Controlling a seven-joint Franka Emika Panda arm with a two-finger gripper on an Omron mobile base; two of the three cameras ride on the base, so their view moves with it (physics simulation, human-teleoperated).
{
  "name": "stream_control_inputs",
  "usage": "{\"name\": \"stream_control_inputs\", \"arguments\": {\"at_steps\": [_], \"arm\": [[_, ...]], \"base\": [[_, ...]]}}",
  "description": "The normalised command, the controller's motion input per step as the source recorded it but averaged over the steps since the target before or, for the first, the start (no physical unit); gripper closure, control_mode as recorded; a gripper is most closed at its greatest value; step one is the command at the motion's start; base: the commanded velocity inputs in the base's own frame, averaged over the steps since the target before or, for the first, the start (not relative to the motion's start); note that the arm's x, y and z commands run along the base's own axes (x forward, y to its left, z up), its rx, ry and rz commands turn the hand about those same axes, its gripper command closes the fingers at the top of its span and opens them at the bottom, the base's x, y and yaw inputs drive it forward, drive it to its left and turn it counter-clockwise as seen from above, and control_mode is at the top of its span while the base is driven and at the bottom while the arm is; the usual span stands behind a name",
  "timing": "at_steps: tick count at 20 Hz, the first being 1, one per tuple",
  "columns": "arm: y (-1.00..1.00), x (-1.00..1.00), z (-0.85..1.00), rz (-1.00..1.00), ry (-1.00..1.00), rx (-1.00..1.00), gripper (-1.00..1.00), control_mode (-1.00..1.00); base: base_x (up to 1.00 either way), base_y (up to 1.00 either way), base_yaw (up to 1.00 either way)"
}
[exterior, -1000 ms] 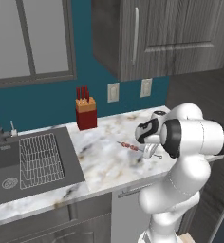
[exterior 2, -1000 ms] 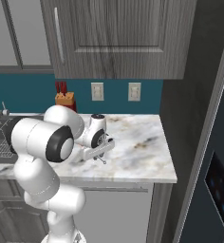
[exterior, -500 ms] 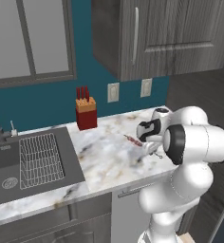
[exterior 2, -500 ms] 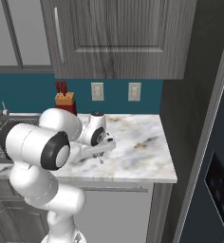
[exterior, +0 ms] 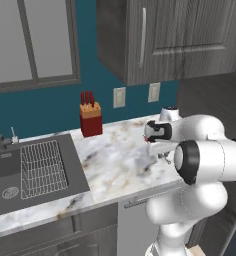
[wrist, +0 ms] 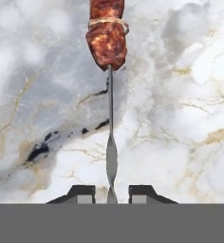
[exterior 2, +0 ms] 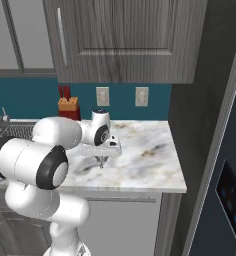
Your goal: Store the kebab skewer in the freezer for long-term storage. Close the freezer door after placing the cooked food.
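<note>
In the hand view the kebab skewer (wrist: 110, 118) runs straight up from between my fingertips, its thin dark stick ending in red-brown chunks at the top. My gripper (wrist: 111, 192) is shut on the stick's bare end, with the marble counter (wrist: 180, 118) behind it. The base views show the gripper (exterior: 162, 159) (exterior 2: 102, 162) pointing down over the counter's right part, close to its surface. The freezer door (exterior 2: 225, 165), slate-blue with a black control panel, stands at the right edge of the right base view.
A red knife block (exterior: 90, 117) (exterior 2: 67, 106) stands against the teal wall at the back. The sink (exterior: 30, 170) with a wire rack lies to the left. Dark wood-grain cabinets (exterior: 165, 40) hang above the counter. My own white arm crowds the counter's front edge.
The skewer no longer lies on the counter left of the hand; the jaws have closed on its stick. The arm's elbow has swung a little toward the right.
</note>
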Motion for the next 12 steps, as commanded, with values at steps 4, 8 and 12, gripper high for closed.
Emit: {"name": "stream_control_inputs", "arguments": {"at_steps": [4, 8, 12], "arm": [[0.00, -0.13, 0.34, -0.24, -0.01, -0.01, 1.00, -1.00], [0.05, -0.24, 0.09, -0.27, 0.00, 0.00, 1.00, -1.00], [0.00, -0.24, 0.00, -0.42, 0.02, 0.00, 1.00, -1.00]], "base": [[0.00, 0.00, 0.00], [0.00, 0.00, 0.00], [0.00, 0.00, 0.00]]}}
